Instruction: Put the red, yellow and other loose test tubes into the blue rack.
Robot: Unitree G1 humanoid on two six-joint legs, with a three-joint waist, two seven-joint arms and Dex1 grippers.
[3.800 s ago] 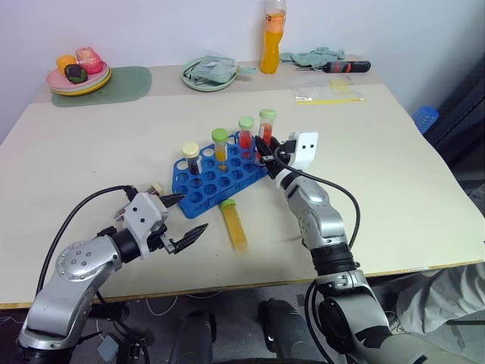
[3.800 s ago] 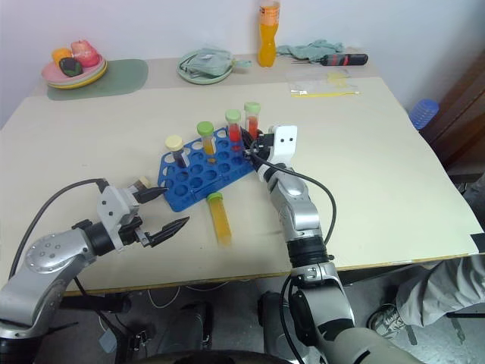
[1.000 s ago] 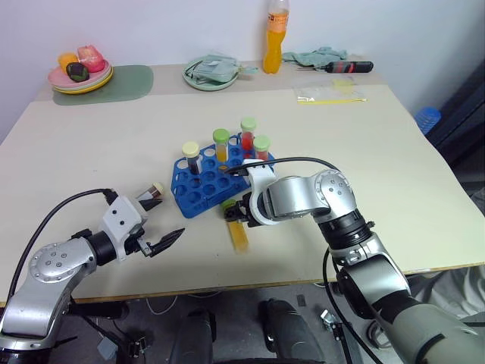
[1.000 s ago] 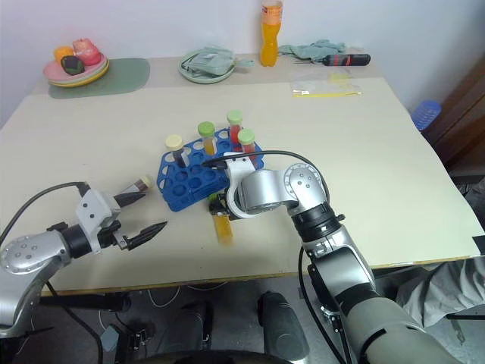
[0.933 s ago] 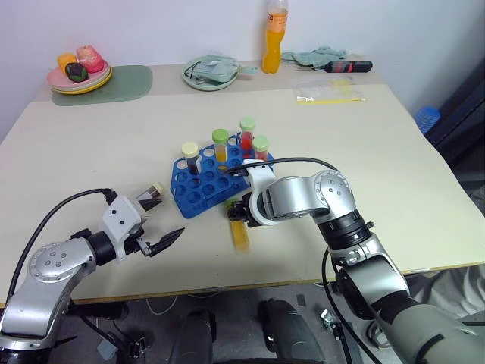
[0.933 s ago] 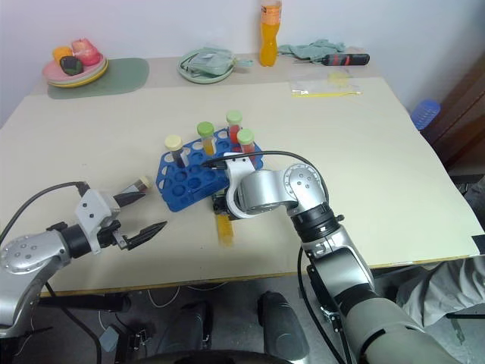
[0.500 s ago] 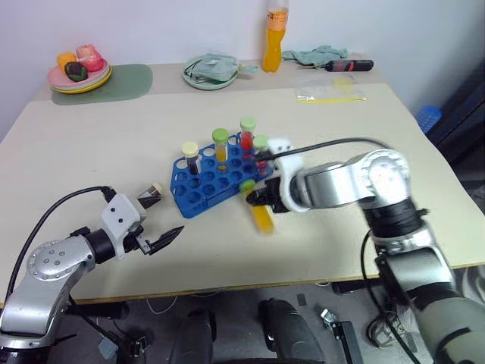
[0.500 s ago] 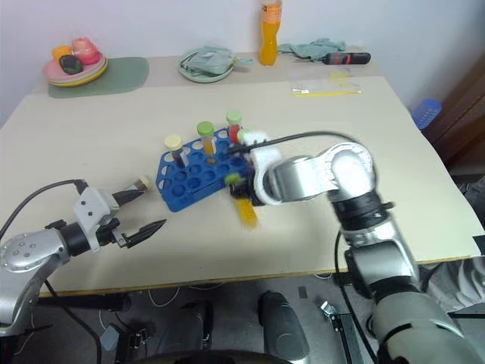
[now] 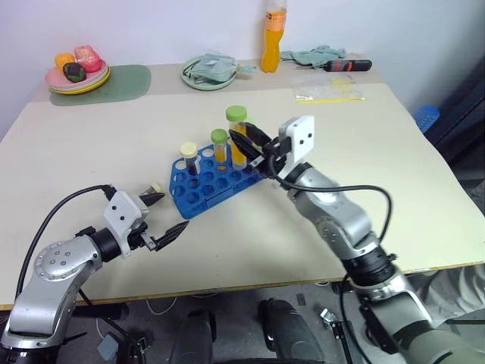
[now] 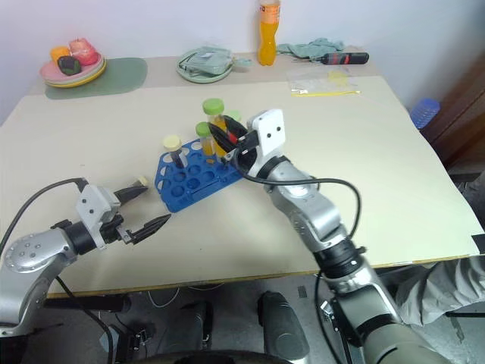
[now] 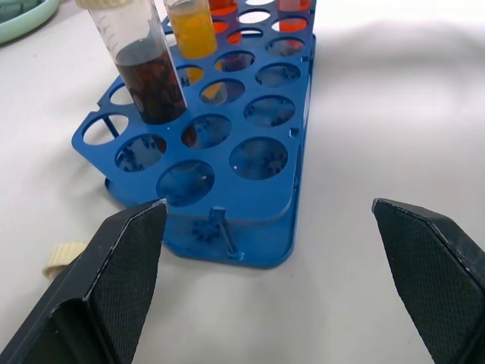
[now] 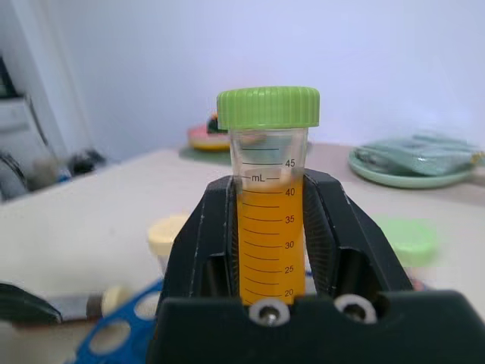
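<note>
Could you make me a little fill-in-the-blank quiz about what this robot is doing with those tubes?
1. The right pincer grips a tube of yellow-orange liquid with a ____ cap.
2. The rack is coloured ____.
3. The left pincer is ____ and holds nothing.
4. The cream-capped tube in the rack holds dark ____ liquid.

Answers: green; blue; open; brown

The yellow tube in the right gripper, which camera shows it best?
The right wrist view: the yellow tube stands upright and close between the right gripper's fingers, green cap and printed scale plain. Both eye views show it small, held above the blue rack, partly covered by the fingers.
</note>
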